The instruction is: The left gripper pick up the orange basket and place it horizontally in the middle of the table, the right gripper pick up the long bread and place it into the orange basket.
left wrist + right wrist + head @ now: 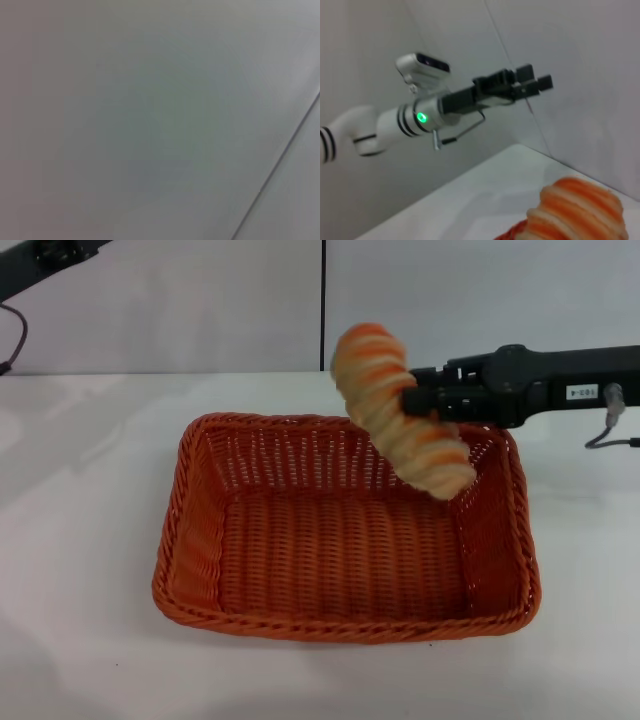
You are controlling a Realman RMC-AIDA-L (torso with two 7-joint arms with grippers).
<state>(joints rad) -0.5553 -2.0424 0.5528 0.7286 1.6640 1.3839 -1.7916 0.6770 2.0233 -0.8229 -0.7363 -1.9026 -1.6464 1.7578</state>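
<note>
The orange basket (340, 540) lies lengthwise across the middle of the white table (80, 540), with nothing in it. My right gripper (412, 400) comes in from the right and is opening around the long bread (375, 375). The loaf hangs tilted in the air above the basket's far right corner, its lower end below the rim line. The right wrist view shows the loaf's striped end (580, 210) close up. My left gripper (532, 84) shows farther off in that view, raised near the wall and holding nothing. Its arm (40, 260) sits in the head view's top left corner.
A grey wall with a dark vertical seam (323, 300) stands behind the table. A grey cable (610, 430) hangs from the right arm. Bare white tabletop surrounds the basket. The left wrist view shows only the grey wall and a seam (280, 165).
</note>
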